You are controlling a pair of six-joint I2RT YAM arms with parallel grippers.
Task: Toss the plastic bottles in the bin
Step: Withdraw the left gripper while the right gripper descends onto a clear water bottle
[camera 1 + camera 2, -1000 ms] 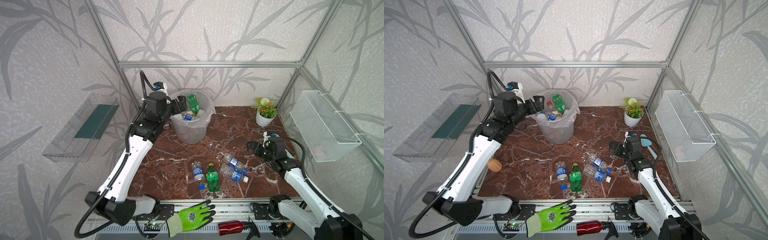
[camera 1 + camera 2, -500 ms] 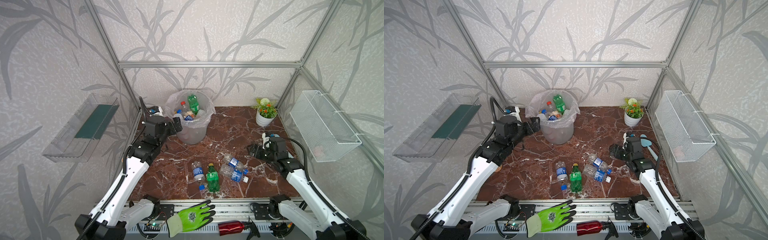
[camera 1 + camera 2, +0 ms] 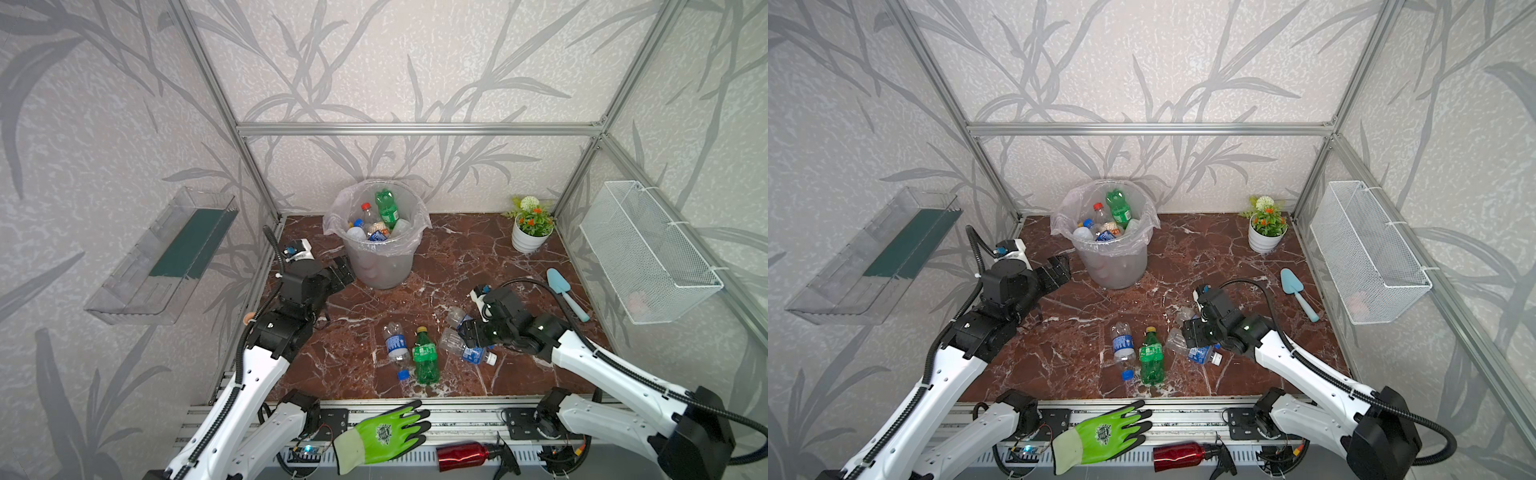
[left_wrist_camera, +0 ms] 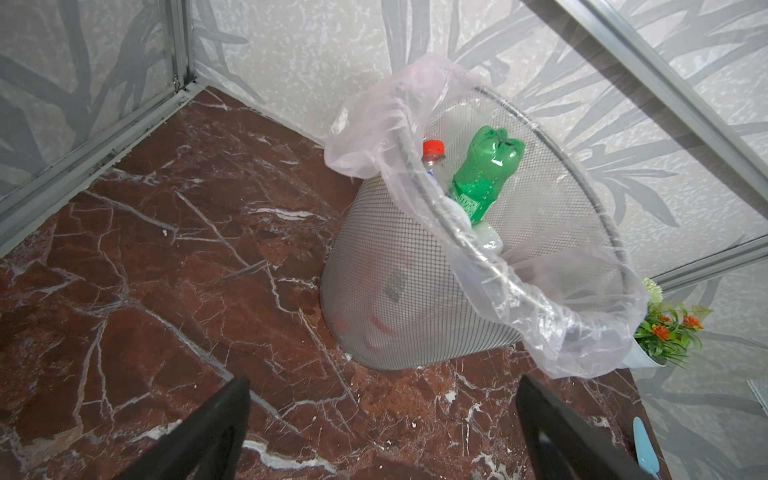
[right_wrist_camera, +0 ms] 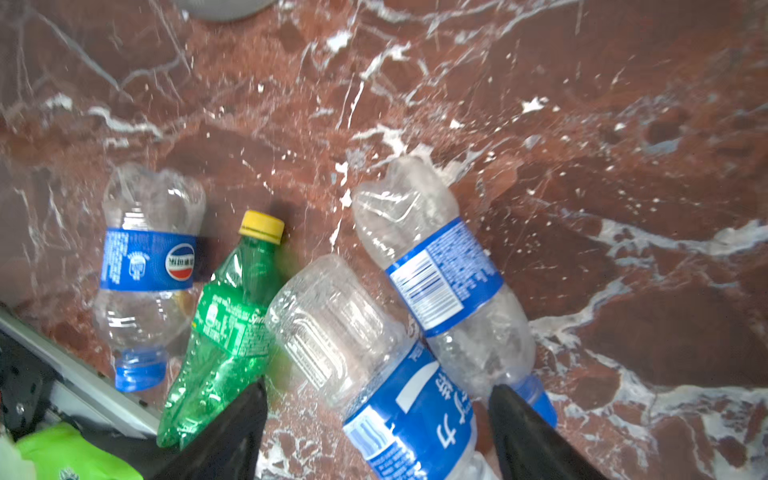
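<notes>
R tool (image 5: 378, 388) is low over the tabletop (image 3: 457, 257), jaws apart and straddling a lying clear bottle (image 5: 374, 361) w/ blue label. Gaps show on both sides, so it isn't clamped. One finger (image 5: 523, 432) sits right by the blue cap end of a 2nd clear bottle (image 5: 449, 282), also blue-labelled, lying alongside the 1st. Next over is a green bottle (image 5: 224, 328) w/ yellow cap, touching the 1st one's base, then a Pepsi bottle (image 5: 149, 266) just beside it. All 4 lie flat, front-centre of the tabletop. In a top view the R tool (image 3: 471, 334) hides part of the pair.

L tool (image 4: 384, 379) is wide open w/ nothing btw the jaws, above bare tabletop and aimed at the bin (image 4: 399, 291). In a top view the L tool (image 3: 343, 270) is just left of the bin (image 3: 382, 266), not touching.

The bin stands upright at the back, left of centre, w/ a thin bag over the rim. Inside are several bottles, incl. a green one (image 3: 386, 210) base-up and a red-capped one (image 3: 366, 212).

A flower pot (image 3: 528, 239) is at back right, a blue trowel (image 3: 565, 293) near the R edge, and a green glove (image 3: 386, 432) on the front rail.
</notes>
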